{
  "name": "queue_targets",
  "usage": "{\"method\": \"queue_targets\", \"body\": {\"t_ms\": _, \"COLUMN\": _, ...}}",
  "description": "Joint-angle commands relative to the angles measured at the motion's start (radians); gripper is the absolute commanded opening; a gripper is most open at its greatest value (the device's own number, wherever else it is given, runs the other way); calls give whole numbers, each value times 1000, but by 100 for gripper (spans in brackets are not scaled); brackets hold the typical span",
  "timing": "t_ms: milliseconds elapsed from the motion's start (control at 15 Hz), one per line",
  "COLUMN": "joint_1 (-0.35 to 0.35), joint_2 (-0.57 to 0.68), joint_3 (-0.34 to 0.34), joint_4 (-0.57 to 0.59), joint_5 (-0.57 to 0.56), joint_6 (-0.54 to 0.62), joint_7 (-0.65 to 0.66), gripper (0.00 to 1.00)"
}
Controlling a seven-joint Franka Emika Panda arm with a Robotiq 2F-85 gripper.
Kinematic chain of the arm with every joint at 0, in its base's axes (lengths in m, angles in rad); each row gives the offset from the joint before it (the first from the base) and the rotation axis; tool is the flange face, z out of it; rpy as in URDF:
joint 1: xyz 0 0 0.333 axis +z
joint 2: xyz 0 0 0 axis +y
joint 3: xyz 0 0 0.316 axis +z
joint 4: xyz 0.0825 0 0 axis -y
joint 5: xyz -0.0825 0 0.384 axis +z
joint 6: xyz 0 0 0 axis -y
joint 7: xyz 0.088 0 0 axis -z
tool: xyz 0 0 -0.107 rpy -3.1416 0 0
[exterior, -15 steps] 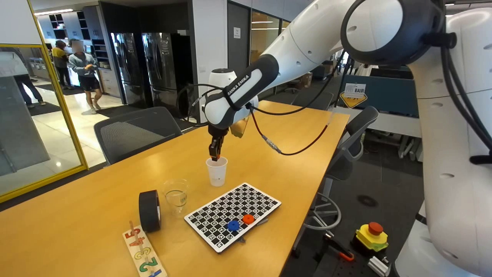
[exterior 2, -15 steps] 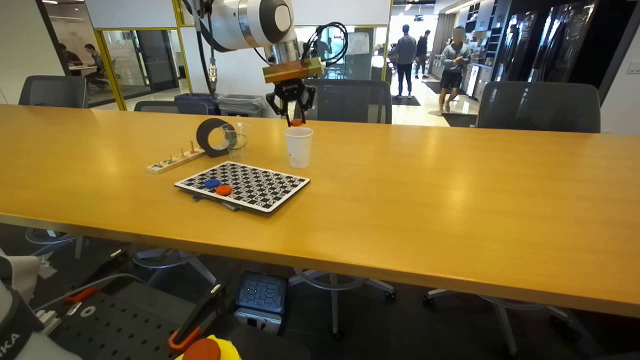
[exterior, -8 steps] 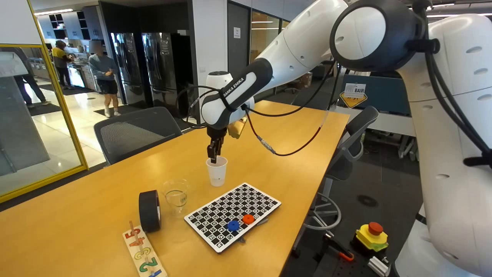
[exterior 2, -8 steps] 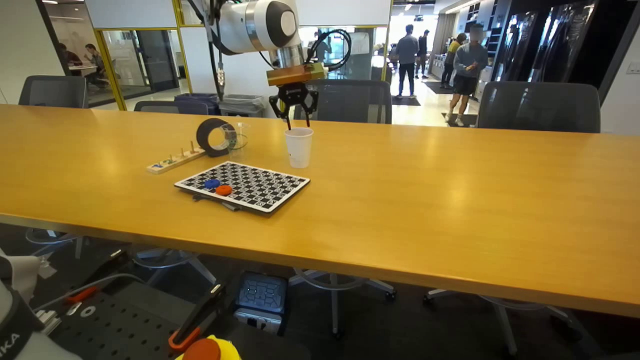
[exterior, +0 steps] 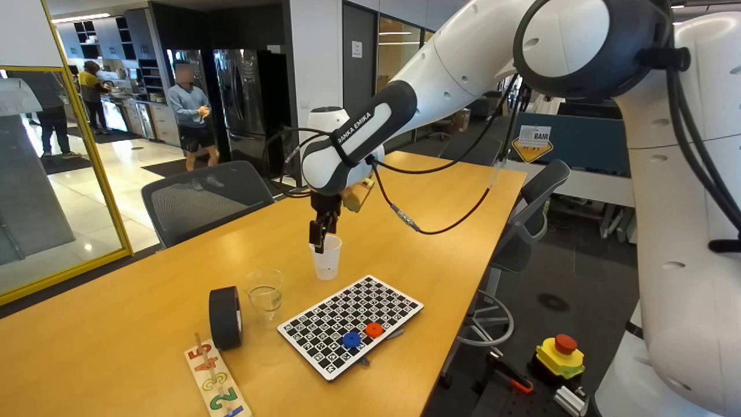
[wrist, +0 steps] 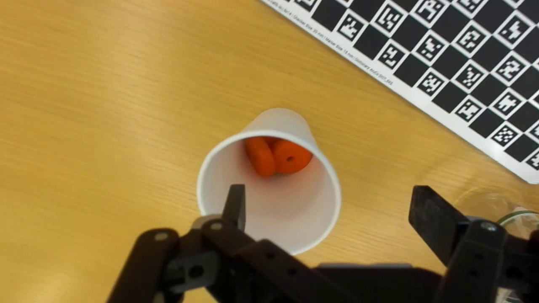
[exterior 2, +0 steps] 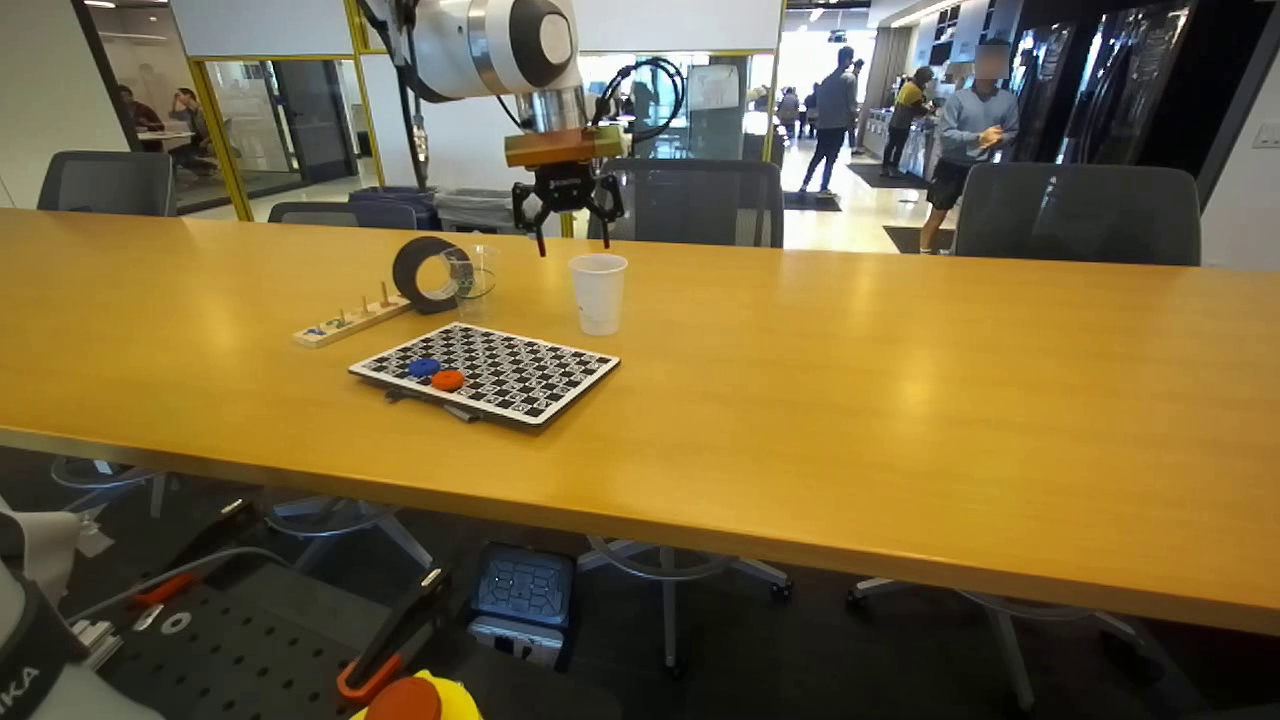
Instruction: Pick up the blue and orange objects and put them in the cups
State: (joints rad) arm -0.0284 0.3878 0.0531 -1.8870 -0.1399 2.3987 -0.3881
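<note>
In the wrist view two orange pieces [wrist: 261,158] lie at the bottom of the white cup [wrist: 290,210], with a hint of more orange behind them. My gripper [wrist: 328,189] is open and holds nothing. One of its fingers appears over the cup's mouth; the other is off to the side, above the table. In an exterior view the gripper [exterior 2: 575,250] hangs just above and left of the white cup [exterior 2: 598,300]. A blue piece [exterior: 351,340] and an orange piece [exterior: 374,330] rest on the checkered board. The clear cup [exterior: 265,295] stands upright beside the black roll.
The checkered board [exterior: 341,307] lies close to both cups. A black roll [exterior: 224,318] stands on its edge beside the clear cup, and a wooden number board with pegs [exterior 2: 350,322] sits by it. Chairs [exterior 2: 690,200] line the table's far side.
One second ago an orange piece was between the fingertips over the white cup. It has been let go, the jaws have spread wide, and the gripper has shifted off toward the clear cup's side.
</note>
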Motion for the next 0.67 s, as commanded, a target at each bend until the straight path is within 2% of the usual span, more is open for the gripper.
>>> {"method": "queue_targets", "body": {"t_ms": 0, "joint_1": 30, "joint_2": -153, "joint_3": 9, "joint_4": -188, "joint_5": 9, "joint_6": 19, "joint_7": 96, "gripper": 100}}
{"method": "queue_targets", "body": {"t_ms": 267, "joint_1": 67, "joint_2": -240, "joint_3": 35, "joint_4": -338, "joint_5": 21, "joint_6": 23, "joint_7": 162, "gripper": 100}}
{"method": "queue_targets", "body": {"t_ms": 600, "joint_1": 91, "joint_2": -249, "joint_3": 76, "joint_4": -441, "joint_5": 93, "joint_6": 48, "joint_7": 141, "gripper": 100}}
